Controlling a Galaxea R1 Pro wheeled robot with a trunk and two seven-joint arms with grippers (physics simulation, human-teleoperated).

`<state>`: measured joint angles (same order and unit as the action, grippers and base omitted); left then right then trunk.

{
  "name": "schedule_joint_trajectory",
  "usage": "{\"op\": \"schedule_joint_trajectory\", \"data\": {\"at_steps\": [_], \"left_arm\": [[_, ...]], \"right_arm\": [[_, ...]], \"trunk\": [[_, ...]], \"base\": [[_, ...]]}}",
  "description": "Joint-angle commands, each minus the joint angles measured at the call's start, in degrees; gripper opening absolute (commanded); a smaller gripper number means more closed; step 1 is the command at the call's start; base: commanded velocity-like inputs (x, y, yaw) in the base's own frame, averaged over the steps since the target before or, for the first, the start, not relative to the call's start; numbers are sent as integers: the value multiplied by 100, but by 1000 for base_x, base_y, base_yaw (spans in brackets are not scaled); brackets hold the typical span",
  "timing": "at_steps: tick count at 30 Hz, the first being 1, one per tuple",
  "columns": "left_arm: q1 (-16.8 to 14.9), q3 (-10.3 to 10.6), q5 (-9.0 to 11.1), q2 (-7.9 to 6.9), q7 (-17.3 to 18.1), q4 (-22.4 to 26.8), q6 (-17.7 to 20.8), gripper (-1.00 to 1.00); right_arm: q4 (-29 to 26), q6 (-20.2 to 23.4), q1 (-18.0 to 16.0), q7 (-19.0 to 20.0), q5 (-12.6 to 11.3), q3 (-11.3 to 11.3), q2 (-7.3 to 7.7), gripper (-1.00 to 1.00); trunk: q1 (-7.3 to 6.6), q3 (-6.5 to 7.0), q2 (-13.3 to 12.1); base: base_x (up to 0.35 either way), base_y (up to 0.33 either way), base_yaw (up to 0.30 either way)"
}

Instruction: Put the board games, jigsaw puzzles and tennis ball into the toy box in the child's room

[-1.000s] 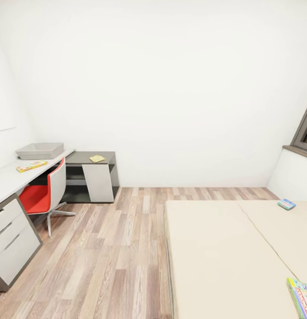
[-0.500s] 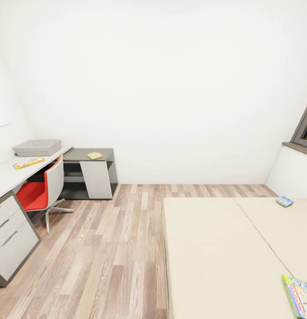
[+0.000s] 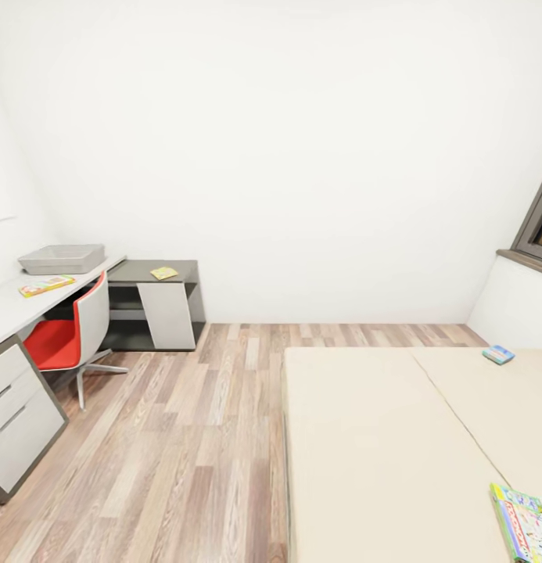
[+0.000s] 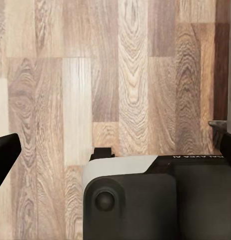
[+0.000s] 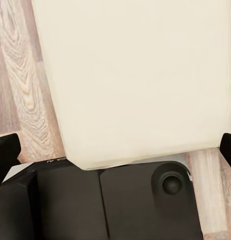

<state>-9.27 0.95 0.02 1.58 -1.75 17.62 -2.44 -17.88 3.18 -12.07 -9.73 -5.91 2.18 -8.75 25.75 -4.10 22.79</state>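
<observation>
The pale grey toy box (image 3: 61, 258) stands at the far end of the table (image 3: 5, 313), at the left of the head view. A colourful board game (image 3: 46, 285) lies on the light top in front of it. One jigsaw puzzle (image 3: 164, 273) rests on the dark corner section. On the cream bed (image 3: 380, 446) lie two board games, one far right (image 3: 498, 355) and one at the near right corner (image 3: 522, 525). The tennis ball is out of view. My left gripper (image 4: 115, 146) hangs open over wood floor. My right gripper (image 5: 116, 149) is open above the bed's edge.
A red chair (image 3: 63, 340) is tucked against the table beside white drawers (image 3: 16, 422). Wood-plank floor (image 3: 192, 438) runs between table and bed. A window sill (image 3: 529, 262) juts from the right wall.
The whole head view has shifted: the camera moved, so table and bed sit a little further left and the black wall picture has left the frame. No object has moved.
</observation>
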Motion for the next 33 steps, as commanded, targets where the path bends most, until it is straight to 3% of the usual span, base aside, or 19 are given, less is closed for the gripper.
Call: {"op": "schedule_joint_trajectory", "data": {"at_steps": [1,33], "left_arm": [[-5,11,0,0,-18,-4,-19,100],[-5,11,-2,0,-18,-4,-20,100]], "right_arm": [[-14,25,-2,-11,-36,18,-4,100],[-14,25,-4,-11,-35,18,-4,100]], "trunk": [[3,-13,13],[3,-14,13]], "base": [[0,-83,0],[0,-82,0]]}}
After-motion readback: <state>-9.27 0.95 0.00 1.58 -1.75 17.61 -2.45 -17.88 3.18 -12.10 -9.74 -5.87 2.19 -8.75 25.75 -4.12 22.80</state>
